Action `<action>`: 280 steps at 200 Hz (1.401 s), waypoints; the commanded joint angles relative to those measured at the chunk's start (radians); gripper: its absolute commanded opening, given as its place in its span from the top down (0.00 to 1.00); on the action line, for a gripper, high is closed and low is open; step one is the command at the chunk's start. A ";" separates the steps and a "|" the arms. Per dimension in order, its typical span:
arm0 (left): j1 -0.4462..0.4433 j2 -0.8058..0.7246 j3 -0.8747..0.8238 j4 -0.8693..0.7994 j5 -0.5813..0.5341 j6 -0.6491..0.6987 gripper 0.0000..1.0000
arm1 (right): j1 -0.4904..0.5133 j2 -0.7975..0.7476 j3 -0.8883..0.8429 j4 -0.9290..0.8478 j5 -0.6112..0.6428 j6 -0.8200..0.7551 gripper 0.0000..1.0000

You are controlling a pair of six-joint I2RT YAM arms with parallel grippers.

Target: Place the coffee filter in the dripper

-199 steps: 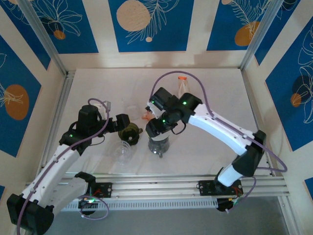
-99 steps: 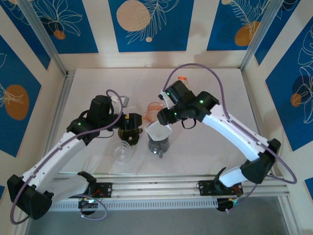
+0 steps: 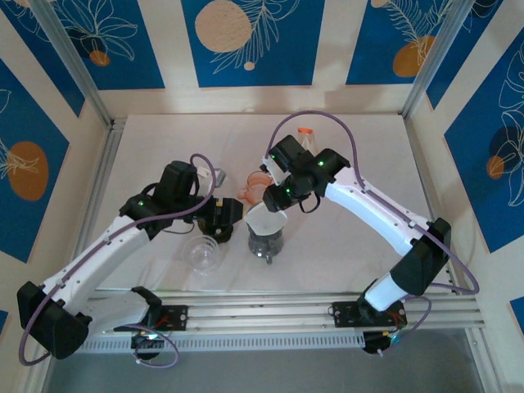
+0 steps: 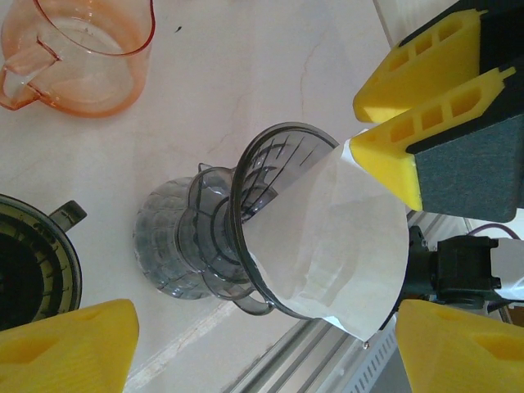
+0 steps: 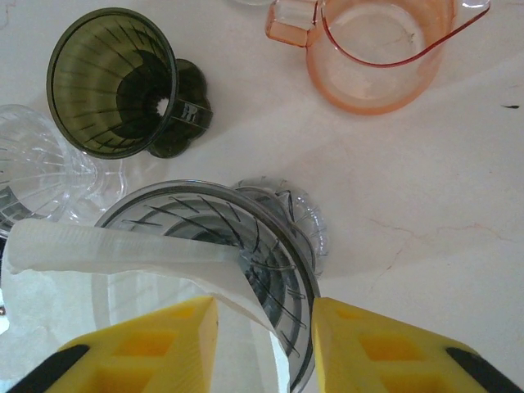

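Note:
A white paper coffee filter (image 3: 267,219) sits as an open cone in the clear grey dripper (image 3: 264,242) and sticks out well past its rim on the near side. The same filter (image 4: 344,237) leans out of the dripper (image 4: 188,237) in the left wrist view. My right gripper (image 5: 266,307) is open, one finger inside the filter (image 5: 106,246), the other just outside the dripper rim (image 5: 270,221). From above, the right gripper (image 3: 275,205) hangs over the dripper's far edge. My left gripper (image 4: 266,352) is open wide and holds nothing, just left of the dripper (image 3: 232,211).
A dark green dripper (image 5: 115,82) and a clear glass one (image 3: 202,252) stand left of the grey dripper. An orange pitcher (image 3: 258,184) stands just behind it. An orange-capped bottle (image 3: 304,135) stands further back. The table's metal rail (image 3: 270,309) runs along the near edge.
The right gripper has drawn back from on top of the dripper, so the filter now shows sitting in it, and its jaws have narrowed. The left gripper has swung right towards the dripper.

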 commanded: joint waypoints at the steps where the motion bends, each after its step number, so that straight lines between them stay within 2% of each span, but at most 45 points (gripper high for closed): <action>1: -0.010 0.005 0.023 0.001 0.025 0.012 0.18 | 0.011 0.004 -0.015 -0.028 -0.035 -0.008 0.67; 57: -0.009 0.004 0.024 0.030 0.019 -0.018 0.17 | 0.038 -0.019 -0.018 -0.035 0.000 0.050 1.00; 100: -0.010 0.009 0.009 0.070 0.017 -0.041 0.17 | 0.071 -0.019 -0.004 -0.103 0.144 0.139 1.00; 143: -0.019 0.044 -0.017 0.126 0.039 -0.067 0.18 | 0.106 -0.018 -0.005 -0.116 0.221 0.178 1.00; 176: -0.033 0.075 -0.040 0.147 0.041 -0.071 0.24 | 0.131 -0.004 -0.015 -0.113 0.250 0.188 1.00; 229: -0.045 0.094 -0.071 0.148 0.032 -0.076 0.40 | 0.139 -0.005 -0.048 -0.095 0.259 0.200 1.00; 280: -0.047 0.100 -0.086 0.128 0.015 -0.074 0.51 | 0.140 -0.010 -0.065 -0.076 0.256 0.209 1.00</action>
